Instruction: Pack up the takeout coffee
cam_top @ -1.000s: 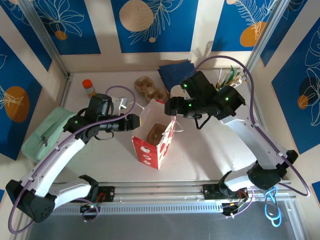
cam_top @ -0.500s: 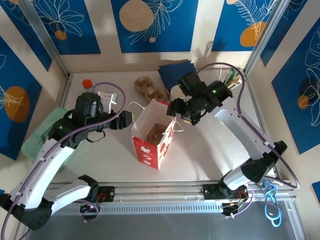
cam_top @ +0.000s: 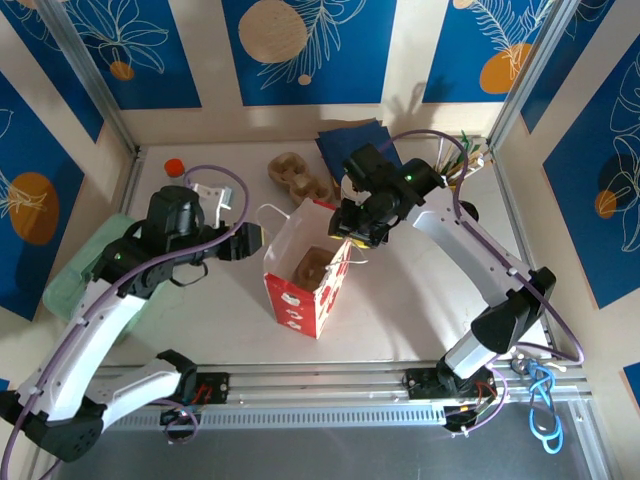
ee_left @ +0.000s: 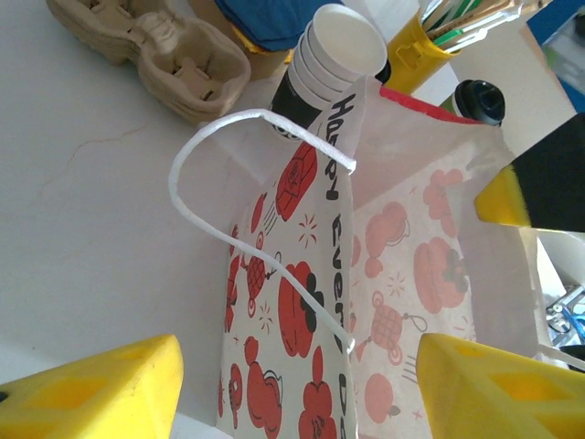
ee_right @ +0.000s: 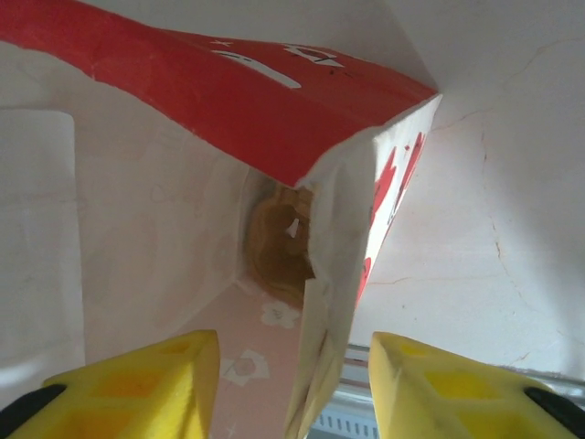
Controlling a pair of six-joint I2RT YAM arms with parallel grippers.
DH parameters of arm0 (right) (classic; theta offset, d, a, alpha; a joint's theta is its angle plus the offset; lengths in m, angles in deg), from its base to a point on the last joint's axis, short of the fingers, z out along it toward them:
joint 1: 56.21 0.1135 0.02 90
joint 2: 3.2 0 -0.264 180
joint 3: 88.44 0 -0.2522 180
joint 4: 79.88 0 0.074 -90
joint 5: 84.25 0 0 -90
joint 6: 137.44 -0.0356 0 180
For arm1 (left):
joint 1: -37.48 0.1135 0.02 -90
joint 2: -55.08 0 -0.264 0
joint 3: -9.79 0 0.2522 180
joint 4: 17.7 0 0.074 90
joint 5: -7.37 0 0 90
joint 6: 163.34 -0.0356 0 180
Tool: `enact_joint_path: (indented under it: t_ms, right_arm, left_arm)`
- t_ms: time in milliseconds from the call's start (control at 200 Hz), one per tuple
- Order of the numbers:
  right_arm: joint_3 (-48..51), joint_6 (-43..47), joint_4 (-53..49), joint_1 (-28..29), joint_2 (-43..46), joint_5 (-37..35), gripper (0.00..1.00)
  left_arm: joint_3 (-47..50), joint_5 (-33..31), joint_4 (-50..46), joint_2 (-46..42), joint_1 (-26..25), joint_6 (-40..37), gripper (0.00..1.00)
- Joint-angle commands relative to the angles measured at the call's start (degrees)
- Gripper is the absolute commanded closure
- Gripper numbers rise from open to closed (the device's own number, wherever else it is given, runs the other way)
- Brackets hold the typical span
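Left gripper farther from the bag than before, jaws wide apart; right gripper parted astride its rim.

Pale table, paper bag, cup carrier

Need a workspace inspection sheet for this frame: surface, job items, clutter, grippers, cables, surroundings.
Surface: pale table, faint hairline marks, no spills seen.
Job's things: takeout coffee, black lid showing beyond the paper bag, outside it; bag upright, open, cardboard carrier inside.
Clutter: cup stack, stirrer holder, spare carriers, orange-capped bottle, blue cloth, green pouch.
Grippers: left gripper open, facing the bag's handled side; right gripper open, a bag wall's edge between its fingers.
Cables: purple cables looped over both arms; blue cable beyond the front rail.
Surroundings: blue-patterned wall panels.
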Motion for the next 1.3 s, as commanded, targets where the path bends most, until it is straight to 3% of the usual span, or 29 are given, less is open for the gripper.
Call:
enact_joint_path:
  t_ms: [0,470,855,1105,1296]
  right_arm:
    - [1.3,-0.2,1.0,-0.4,-0.2,2.4,0.60]
    - [6.7,5.4,12.4,3.7,9.1,2.4,1.00]
    - [17.4,15.6,27.5,10.8,20.8,2.4,1.00]
    - [24.5,22.8,35.9,11.9,26.5,7.7,1.00]
    - [25.9,23.1,37.0,12.0,27.4,8.1,1.00]
  left_arm:
    - [-2.5,-0.5,0.6,-3.2,-0.5,-0.9,0.32]
    - [-3.4,-1.0,0.1,-6.0,-0.5,-1.5,0.31]
    - [-2.2,-1.3,4.2,-10.6,-0.5,-2.4,0.30]
    - [-0.3,-0.4,7.0,-13.7,-0.5,-3.0,0.28]
    - [0.5,-0.2,7.3,-14.2,-0.5,-3.3,0.28]
